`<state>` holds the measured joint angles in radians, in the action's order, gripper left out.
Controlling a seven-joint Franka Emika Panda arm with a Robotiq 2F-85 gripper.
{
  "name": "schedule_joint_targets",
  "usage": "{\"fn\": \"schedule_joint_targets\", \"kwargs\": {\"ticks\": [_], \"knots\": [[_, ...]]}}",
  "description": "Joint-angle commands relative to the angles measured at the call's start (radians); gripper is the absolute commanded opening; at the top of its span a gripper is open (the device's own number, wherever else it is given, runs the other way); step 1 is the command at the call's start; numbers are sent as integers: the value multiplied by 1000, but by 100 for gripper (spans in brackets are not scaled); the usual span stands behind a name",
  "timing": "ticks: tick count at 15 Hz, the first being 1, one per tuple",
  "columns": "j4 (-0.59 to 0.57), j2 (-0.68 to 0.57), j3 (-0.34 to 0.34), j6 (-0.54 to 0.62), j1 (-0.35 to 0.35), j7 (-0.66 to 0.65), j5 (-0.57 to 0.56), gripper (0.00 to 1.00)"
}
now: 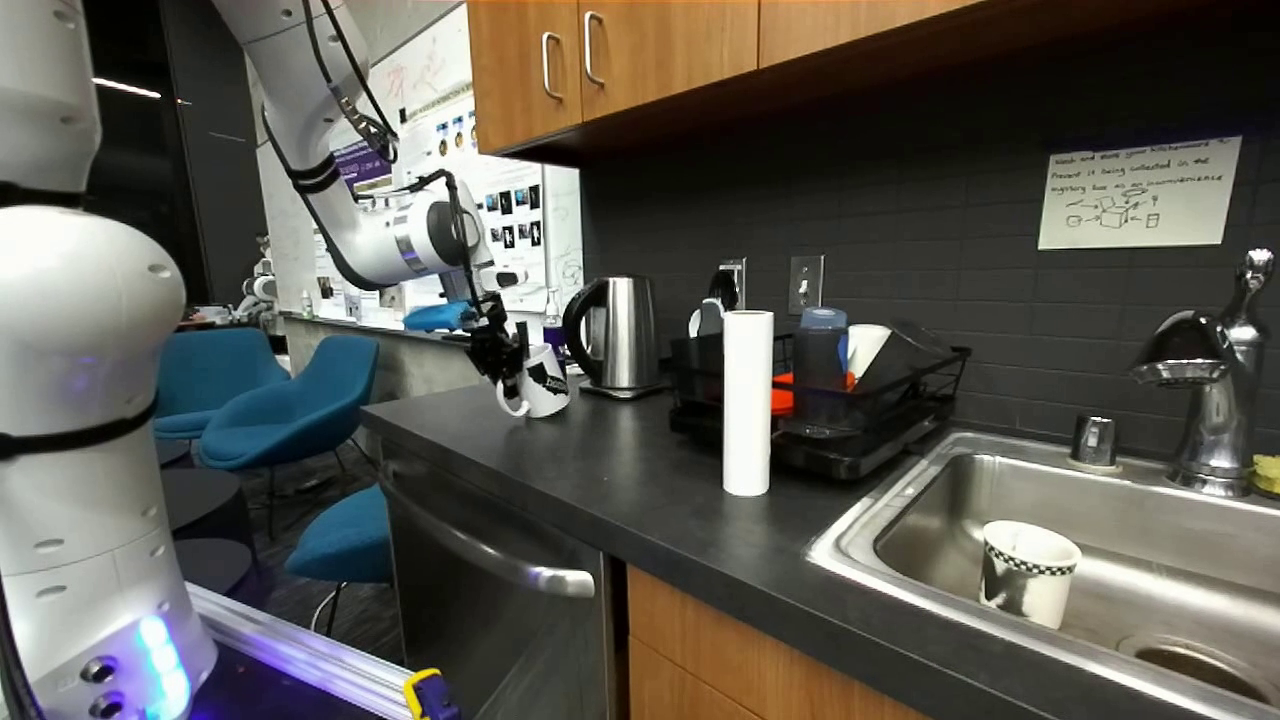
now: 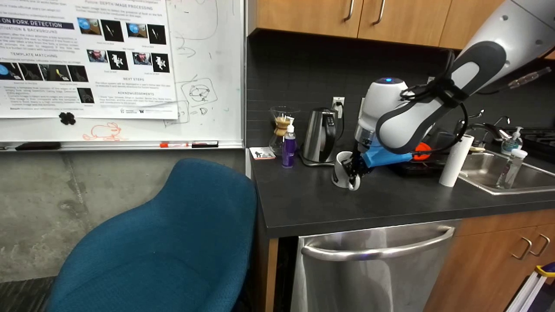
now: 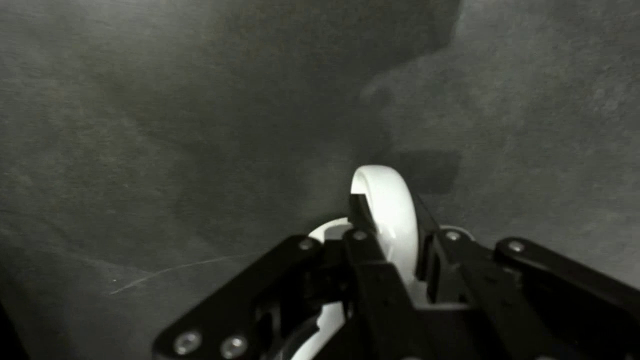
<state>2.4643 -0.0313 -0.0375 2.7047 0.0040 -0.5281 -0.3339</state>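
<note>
A white mug [image 1: 547, 384] with a black print stands at the left part of the dark counter [image 1: 600, 470], slightly tilted in an exterior view. My gripper [image 1: 508, 382] comes down from above with its black fingers on either side of the mug's handle. In the wrist view the white handle [image 3: 392, 200] rises between the fingertips, and the gripper [image 3: 391, 210] is shut on it. Parts of the mug's body show behind the fingers; the rest is hidden. Whether its base touches the counter I cannot tell. The mug [image 2: 341, 173] also appears beside the gripper in an exterior view.
A steel kettle [image 1: 628, 335] stands close behind the mug, with a purple pump bottle [image 2: 288, 149] nearby. Farther along are an upright white roll [image 1: 748, 400], a loaded black dish rack [image 1: 850, 462] and a sink [image 1: 920, 520] holding a checkered-rim cup [image 1: 1035, 590].
</note>
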Motion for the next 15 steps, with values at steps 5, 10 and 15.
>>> {"fn": "schedule_joint_targets", "kwargs": {"ticks": [5, 10, 15], "knots": [[8, 80, 66, -112, 36, 224, 92, 5], [-32, 97, 82, -165, 41, 378, 165, 5], [-91, 67, 86, -150, 42, 495, 223, 5]]}}
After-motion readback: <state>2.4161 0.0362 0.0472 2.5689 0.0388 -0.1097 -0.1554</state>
